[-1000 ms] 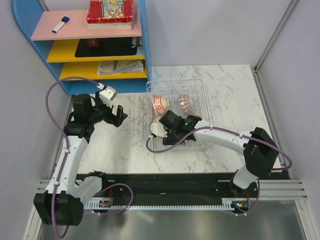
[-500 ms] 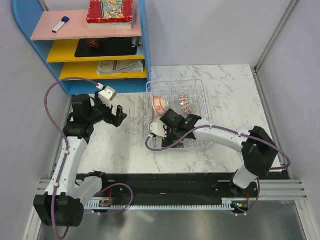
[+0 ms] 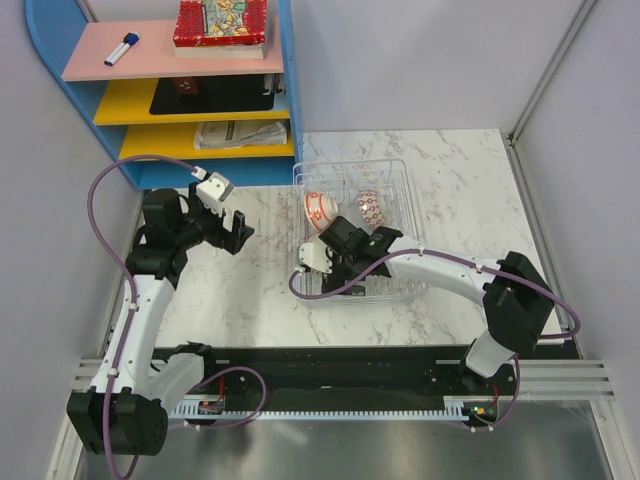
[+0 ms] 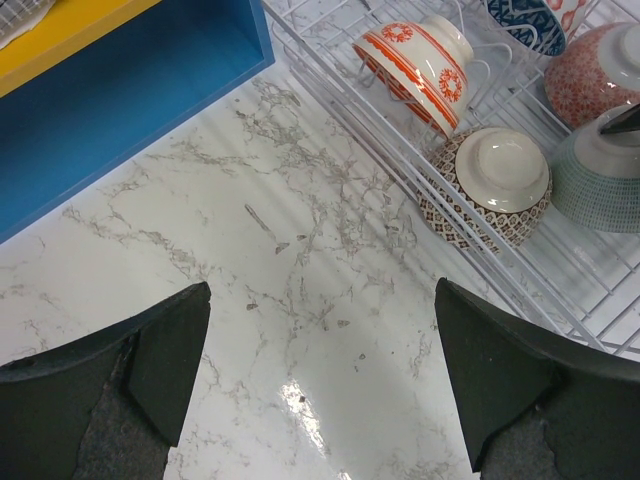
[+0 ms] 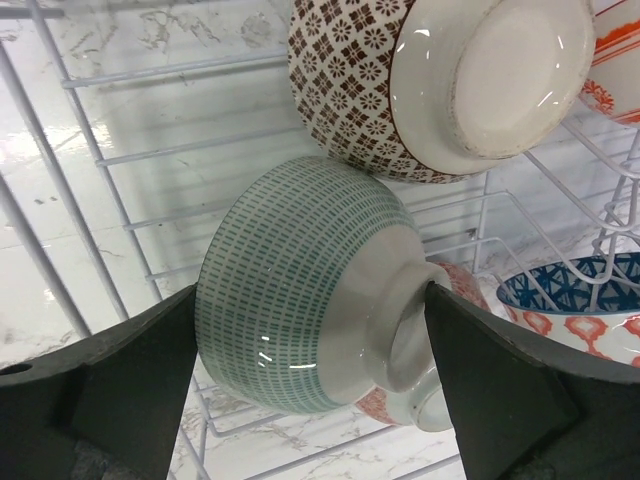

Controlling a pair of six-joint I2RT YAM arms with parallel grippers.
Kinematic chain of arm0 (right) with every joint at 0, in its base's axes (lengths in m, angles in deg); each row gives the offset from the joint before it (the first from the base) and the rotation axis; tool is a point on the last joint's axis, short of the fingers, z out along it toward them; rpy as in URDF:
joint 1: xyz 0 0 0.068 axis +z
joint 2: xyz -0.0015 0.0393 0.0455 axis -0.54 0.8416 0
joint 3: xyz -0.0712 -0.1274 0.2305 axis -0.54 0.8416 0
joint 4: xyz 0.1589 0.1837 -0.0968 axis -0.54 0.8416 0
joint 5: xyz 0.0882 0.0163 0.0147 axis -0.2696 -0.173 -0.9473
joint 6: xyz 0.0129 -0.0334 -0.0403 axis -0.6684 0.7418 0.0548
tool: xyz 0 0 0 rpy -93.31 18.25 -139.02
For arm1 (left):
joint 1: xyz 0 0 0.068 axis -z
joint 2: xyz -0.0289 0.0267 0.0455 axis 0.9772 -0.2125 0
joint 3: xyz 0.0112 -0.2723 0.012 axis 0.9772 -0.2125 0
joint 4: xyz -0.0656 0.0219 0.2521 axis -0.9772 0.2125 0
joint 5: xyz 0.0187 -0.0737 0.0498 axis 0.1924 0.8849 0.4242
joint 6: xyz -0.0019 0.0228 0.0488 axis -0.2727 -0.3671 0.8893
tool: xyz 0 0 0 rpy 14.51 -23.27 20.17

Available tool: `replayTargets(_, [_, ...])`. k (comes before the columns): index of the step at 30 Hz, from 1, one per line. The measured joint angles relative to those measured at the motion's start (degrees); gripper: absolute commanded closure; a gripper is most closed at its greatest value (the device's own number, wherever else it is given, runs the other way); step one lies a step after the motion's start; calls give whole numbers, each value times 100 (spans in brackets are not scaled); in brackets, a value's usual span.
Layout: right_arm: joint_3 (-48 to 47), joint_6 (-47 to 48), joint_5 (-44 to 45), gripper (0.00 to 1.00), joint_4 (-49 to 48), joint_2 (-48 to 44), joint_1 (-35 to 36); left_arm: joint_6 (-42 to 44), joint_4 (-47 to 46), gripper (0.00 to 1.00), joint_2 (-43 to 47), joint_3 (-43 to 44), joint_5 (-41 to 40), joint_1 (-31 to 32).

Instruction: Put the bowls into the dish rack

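Observation:
The dish rack (image 3: 396, 171) is a white wire rack on the marble table. My right gripper (image 5: 310, 292) is over its near left part, open around a pale green dashed bowl (image 5: 290, 240), one finger by the rim and one by the foot, with the bowl on its side. A brown lattice bowl (image 5: 430, 80) stands on edge just beyond it. An orange-red bowl (image 3: 318, 208), a pink-red patterned bowl (image 3: 368, 208) and a blue-and-red bowl (image 5: 575, 290) stand in the rack. My left gripper (image 4: 322, 300) is open and empty over bare marble, left of the rack.
A blue shelf unit (image 3: 200, 110) with yellow and pink shelves stands at the back left, close to the rack's far left corner. Its blue base (image 4: 150, 90) lies just beyond my left gripper. Grey walls close in the table on both sides.
My right gripper has opened wider by the green bowl. The left arm has not moved.

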Motion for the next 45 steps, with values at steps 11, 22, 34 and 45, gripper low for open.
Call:
replayTargets(11, [-278,-278,-621,2,393,-20,-4,0,11,0,9,0,4,0])
replayTargets(22, [-782,-595,-896,2,846,-317,2,70,264,0,28,33,321,0])
replayTargets(34, [-1766,-1554,-1416,3,-160,-2391,-2090,210,476,0,-223,741,1121,0])
replayTargets(45, [146,-1812,-2406,3,-170,-3707,-4402,389,664,0,-59,651,1543,0])
